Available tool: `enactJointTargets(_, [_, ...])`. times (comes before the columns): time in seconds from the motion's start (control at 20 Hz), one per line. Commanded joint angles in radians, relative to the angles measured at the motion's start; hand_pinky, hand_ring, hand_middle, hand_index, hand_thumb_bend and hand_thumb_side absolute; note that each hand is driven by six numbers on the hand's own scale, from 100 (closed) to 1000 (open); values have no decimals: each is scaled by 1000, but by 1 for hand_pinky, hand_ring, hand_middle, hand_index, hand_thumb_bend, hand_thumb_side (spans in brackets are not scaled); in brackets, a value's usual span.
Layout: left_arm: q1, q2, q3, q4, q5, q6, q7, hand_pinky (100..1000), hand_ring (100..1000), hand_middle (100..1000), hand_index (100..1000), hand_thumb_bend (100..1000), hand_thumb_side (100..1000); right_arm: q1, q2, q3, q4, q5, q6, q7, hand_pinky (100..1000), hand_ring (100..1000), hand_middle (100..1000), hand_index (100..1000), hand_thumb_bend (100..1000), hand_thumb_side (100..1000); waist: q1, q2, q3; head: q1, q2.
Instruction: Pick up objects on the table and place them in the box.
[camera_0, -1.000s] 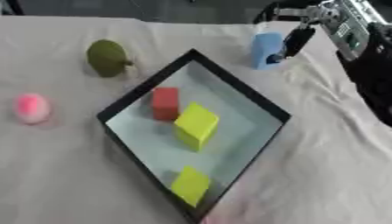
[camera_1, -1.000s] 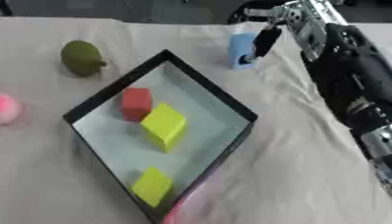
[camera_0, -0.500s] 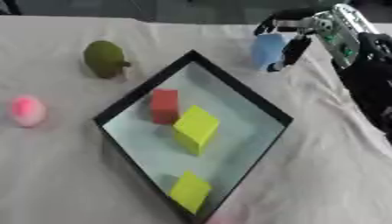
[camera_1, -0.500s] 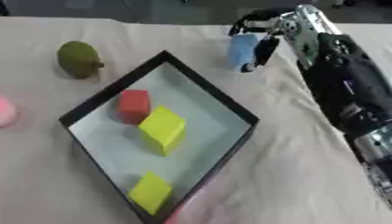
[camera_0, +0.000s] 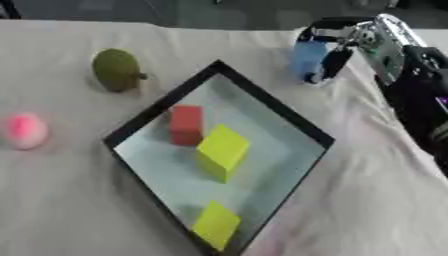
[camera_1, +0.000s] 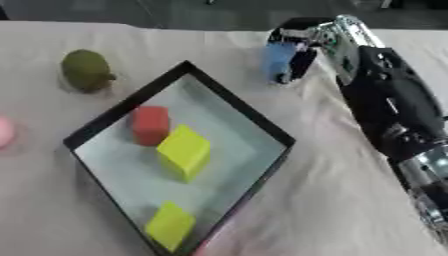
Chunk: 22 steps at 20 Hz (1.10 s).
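Cloth-covered table (camera_0: 79, 200), apparently dark backdrop.

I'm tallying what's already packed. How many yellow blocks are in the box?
2. One yellow block lies near the middle of the box, beside the red block. The other yellow block lies at the near corner. None seem hidden.

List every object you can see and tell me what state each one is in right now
Blue block: outside the box, right robot hand curled round it.
Box: open-topped, on the table.
Red block: in the box.
Upper yellow block: in the box, beside the red block.
Lower yellow block: in the box, near corner.
Green object: on the table, outside the box.
Pink ball: on the table, outside the box.
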Motion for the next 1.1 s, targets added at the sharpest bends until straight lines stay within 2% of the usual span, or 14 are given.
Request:
enactJointTargets(0.05, [-6, 16, 3, -20, 1, -1, -3, 791, 840, 800, 812, 306, 649, -17, -36, -7, -33, -46, 11, -38, 774, 665, 624, 726, 302, 100, -12, -12, -5, 4, -5])
enactJointTargets(0.1, [-3, 18, 4, -19, 0, -1, -2, 791, 840, 800, 812, 305, 650, -17, -44, 0, -50, -65, 11, -37, 773, 665, 623, 725, 354, 100, -13, -15, -9, 7, -1])
enactJointTargets(0.25, [13, 25, 9, -15, -3, -2, 2, 791, 839, 799, 812, 305, 650, -12, -85, 34, -151, -152, 12, -7, 769, 665, 625, 728, 362, 100, -15, -29, -29, 23, 18])
enactJointTargets(0.55, [50, 41, 18, -7, -9, -4, 12, 791, 839, 799, 811, 303, 651, 14, -189, 164, -474, -374, 65, 131, 763, 677, 638, 738, 389, 100, -16, -64, -73, 63, 59])
enactJointTargets(0.7, [62, 45, 22, -3, -10, -5, 16, 791, 840, 800, 812, 303, 650, 28, -222, 230, -645, -441, 99, 203, 763, 699, 663, 758, 415, 100, -15, -79, -86, 73, 79])
enactJointTargets(0.85, [71, 47, 24, 1, -11, -6, 20, 792, 840, 800, 812, 302, 649, 33, -221, 283, -770, -478, 135, 266, 768, 708, 672, 763, 420, 100, -14, -93, -94, 75, 89])
enactJointTargets(1.1, [74, 47, 23, 2, -10, -6, 19, 792, 840, 799, 811, 301, 648, 28, -186, 358, -885, -516, 204, 287, 768, 711, 677, 765, 420, 100, -12, -104, -95, 72, 91])
